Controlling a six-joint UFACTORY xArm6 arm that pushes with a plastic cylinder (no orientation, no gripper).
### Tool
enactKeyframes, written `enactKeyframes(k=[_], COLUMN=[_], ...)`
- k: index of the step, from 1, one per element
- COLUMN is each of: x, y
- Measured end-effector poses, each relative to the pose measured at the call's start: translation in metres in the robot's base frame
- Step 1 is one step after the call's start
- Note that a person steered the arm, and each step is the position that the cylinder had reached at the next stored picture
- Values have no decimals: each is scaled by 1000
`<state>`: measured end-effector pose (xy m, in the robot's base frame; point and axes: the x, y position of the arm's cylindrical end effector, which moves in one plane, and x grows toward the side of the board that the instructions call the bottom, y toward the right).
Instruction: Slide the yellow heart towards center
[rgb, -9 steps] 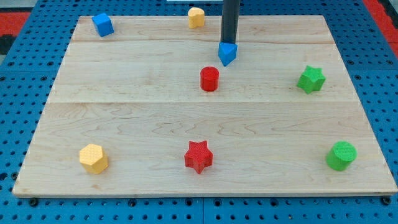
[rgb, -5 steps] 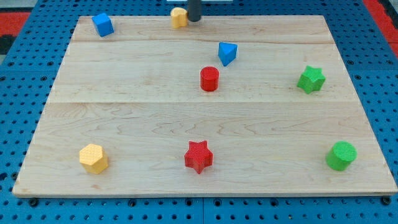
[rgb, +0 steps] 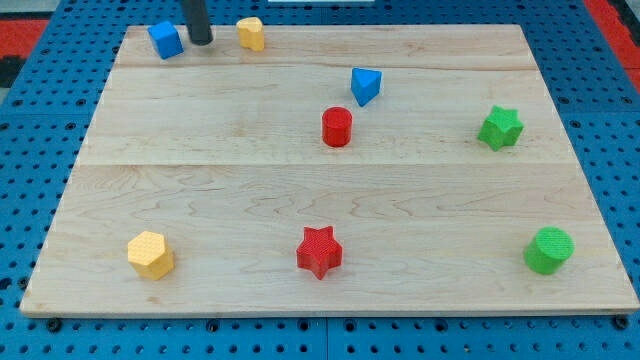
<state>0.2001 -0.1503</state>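
The yellow heart (rgb: 251, 33) sits near the top edge of the wooden board (rgb: 330, 190), left of the middle. My tip (rgb: 200, 41) rests on the board just left of the heart, between it and the blue cube (rgb: 165, 40). A small gap shows between the tip and the heart. The rod rises out of the view's top.
A blue triangular block (rgb: 366, 85) and a red cylinder (rgb: 337, 127) stand near the board's middle. A green star (rgb: 499, 128) is at the right, a green cylinder (rgb: 549, 250) at the bottom right, a red star (rgb: 319, 251) at the bottom middle, and a yellow hexagon (rgb: 151, 254) at the bottom left.
The rod has moved from the blue triangle up to the top edge and then left. The yellow heart has slid left along the top edge. The tip has passed to the heart's left side.
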Motion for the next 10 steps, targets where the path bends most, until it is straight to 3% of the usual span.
enactKeyframes(k=[1,2,3,4,5,7,8,9,10], x=[-9,14,21,-4,30,82,86,88,56], y=[24,134,167,250,256,160,117,113,135])
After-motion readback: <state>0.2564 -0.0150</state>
